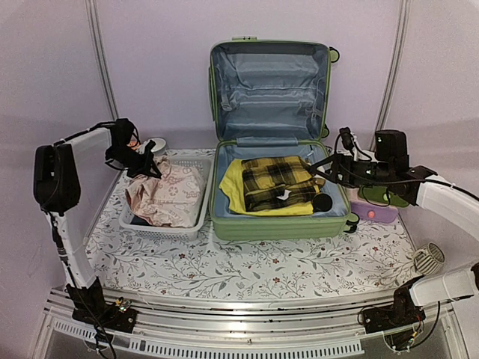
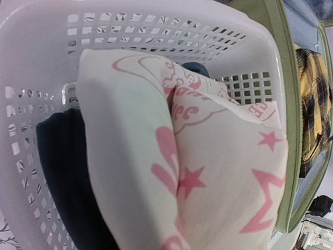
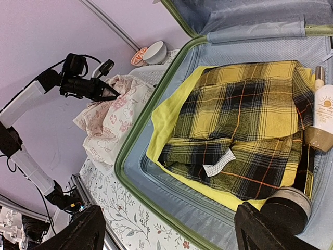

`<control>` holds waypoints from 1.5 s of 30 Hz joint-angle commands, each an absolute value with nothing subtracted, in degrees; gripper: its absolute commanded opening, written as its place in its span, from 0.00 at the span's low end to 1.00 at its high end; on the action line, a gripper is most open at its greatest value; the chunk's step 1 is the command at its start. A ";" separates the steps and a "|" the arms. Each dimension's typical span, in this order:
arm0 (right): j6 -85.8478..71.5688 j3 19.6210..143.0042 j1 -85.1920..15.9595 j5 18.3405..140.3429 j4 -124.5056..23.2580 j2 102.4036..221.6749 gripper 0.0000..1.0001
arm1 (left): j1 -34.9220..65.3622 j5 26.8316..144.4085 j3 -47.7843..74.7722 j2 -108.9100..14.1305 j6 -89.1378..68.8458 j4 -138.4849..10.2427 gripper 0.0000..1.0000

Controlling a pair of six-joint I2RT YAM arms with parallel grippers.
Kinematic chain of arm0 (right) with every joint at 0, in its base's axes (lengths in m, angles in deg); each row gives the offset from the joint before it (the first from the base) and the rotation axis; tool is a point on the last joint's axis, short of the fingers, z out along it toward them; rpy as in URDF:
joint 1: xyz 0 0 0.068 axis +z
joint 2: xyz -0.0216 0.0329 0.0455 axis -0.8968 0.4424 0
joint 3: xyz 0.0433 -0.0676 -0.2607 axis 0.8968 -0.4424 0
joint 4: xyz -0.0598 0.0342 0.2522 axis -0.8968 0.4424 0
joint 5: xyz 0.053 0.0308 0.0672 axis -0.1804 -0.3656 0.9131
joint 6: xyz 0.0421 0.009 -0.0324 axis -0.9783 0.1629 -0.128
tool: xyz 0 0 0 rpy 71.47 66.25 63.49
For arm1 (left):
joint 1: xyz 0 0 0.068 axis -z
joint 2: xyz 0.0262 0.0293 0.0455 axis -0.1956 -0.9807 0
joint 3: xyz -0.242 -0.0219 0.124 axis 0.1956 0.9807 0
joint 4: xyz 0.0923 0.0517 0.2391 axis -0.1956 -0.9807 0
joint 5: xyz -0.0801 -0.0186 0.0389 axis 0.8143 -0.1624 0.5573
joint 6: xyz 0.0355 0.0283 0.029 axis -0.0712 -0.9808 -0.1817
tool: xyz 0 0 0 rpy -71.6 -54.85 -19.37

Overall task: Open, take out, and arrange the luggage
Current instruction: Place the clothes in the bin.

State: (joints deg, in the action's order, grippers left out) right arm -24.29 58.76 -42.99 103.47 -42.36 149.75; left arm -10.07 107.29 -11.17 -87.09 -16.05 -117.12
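Note:
The light-green luggage (image 1: 281, 224) lies open mid-table with its lid (image 1: 269, 90) upright, showing grey-blue lining. Inside lies a folded yellow-and-black plaid shirt (image 3: 250, 130) on a yellow cloth (image 1: 228, 187). My left gripper (image 1: 144, 161) is shut on a white cloth with pink print (image 1: 168, 194), (image 2: 208, 156), which hangs into the white perforated basket (image 1: 161, 226) left of the luggage. That cloth hides the fingers in the left wrist view. My right gripper (image 3: 169, 232) hovers open above the luggage's near right part (image 1: 323, 166), with nothing between its fingers (image 3: 78, 234).
A dark garment (image 2: 62, 172) lies in the basket (image 2: 130, 26) under the cloth. A white bottle (image 3: 325, 107) and a black round item (image 3: 283, 205) lie at the luggage's right side. A small white-green-purple box (image 1: 374, 208) stands to its right, and a bowl (image 1: 156, 143) behind the basket.

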 commanded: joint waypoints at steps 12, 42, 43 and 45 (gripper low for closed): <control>-23.36 61.10 -42.56 103.18 -41.64 150.30 0.88 | -6.68 113.35 -18.03 -92.37 -16.47 -113.67 0.00; -23.79 60.73 -42.03 103.58 -42.12 150.39 0.88 | -5.45 68.64 2.53 -52.56 -12.64 -102.49 0.98; -23.68 60.70 -41.97 103.49 -42.09 150.29 0.88 | -5.47 69.78 3.99 -50.58 -12.55 -101.49 0.98; -23.55 60.89 -41.95 103.25 -41.93 150.15 0.88 | -5.48 73.18 6.76 -47.22 -11.80 -100.27 0.98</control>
